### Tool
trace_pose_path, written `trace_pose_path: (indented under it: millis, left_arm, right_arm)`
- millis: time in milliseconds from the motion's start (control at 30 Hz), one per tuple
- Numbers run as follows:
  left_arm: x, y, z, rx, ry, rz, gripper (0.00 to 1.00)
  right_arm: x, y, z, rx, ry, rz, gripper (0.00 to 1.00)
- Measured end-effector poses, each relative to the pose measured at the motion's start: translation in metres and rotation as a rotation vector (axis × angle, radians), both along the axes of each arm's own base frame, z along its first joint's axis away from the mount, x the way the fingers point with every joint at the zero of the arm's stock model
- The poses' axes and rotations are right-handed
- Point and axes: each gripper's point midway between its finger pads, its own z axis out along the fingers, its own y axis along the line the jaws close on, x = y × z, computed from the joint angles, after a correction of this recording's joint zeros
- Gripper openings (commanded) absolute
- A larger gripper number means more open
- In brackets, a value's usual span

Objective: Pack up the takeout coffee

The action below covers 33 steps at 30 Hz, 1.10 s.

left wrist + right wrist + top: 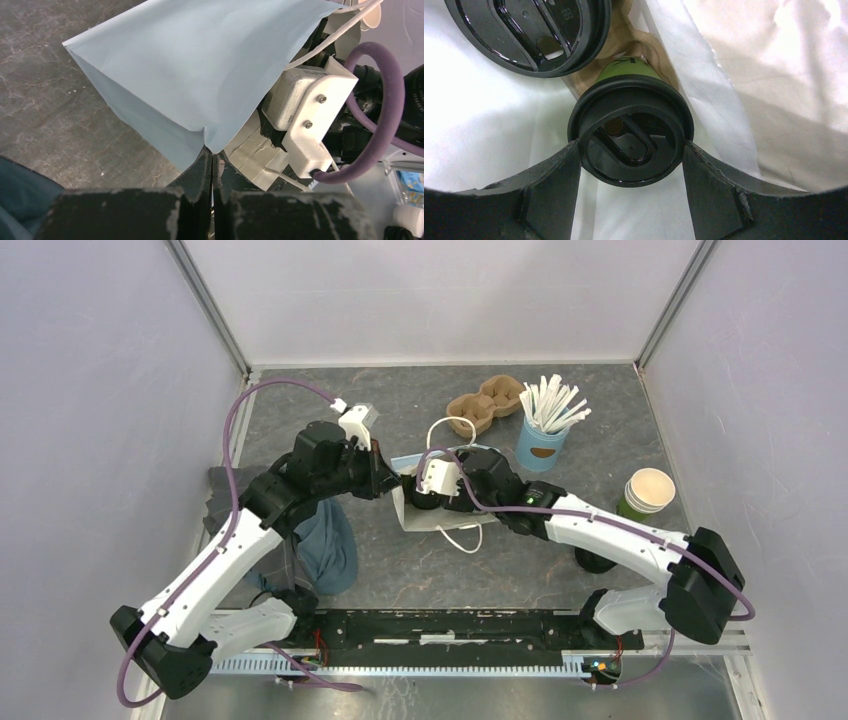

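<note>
The light-blue paper bag stands upright mid-table, its pale mouth facing up. My left gripper is shut on a corner of the bag's rim and holds it up. The right gripper reaches inside the bag, and its fingers press both sides of the black lid of the takeout coffee, a dark-green cup. Another black-lidded cup sits just beyond it in a brown carrier. From above, the right gripper is mostly hidden in the bag.
A light-blue cup of white sticks and a brown cardboard carrier stand at the back. A lidless green cup is at the right. A dark-blue cloth lies under the left arm. White bag handles trail onto the table.
</note>
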Motion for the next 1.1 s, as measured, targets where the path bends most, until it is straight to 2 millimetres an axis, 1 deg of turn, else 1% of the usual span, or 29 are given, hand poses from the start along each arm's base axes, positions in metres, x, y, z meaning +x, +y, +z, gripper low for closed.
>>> trace_pose_path:
  millis: [133, 467, 633, 767, 900, 1100]
  left_arm:
    - [-0.008, -0.001, 0.004, -0.016, 0.040, -0.007, 0.02]
    - [-0.027, -0.006, 0.009, -0.088, 0.147, -0.016, 0.02]
    - [-0.036, -0.006, 0.013, -0.125, 0.184, -0.007, 0.02]
    - [-0.039, -0.005, 0.010, -0.133, 0.226, 0.015, 0.02]
    - [-0.035, 0.001, 0.012, -0.109, 0.248, 0.069, 0.02]
    - [-0.019, 0.008, 0.014, -0.034, 0.272, 0.154, 0.02]
  right_arm:
    - [-0.004, 0.000, -0.002, -0.002, 0.021, 0.012, 0.21]
    - [-0.022, -0.002, -0.003, 0.010, 0.094, 0.062, 0.21]
    - [-0.029, 0.001, -0.002, 0.014, 0.138, 0.091, 0.21]
    - [-0.032, 0.005, -0.003, 0.005, 0.170, 0.104, 0.21]
    - [-0.028, 0.013, -0.005, -0.010, 0.204, 0.116, 0.20]
    - [-0.021, 0.020, -0.011, -0.056, 0.234, 0.125, 0.21]
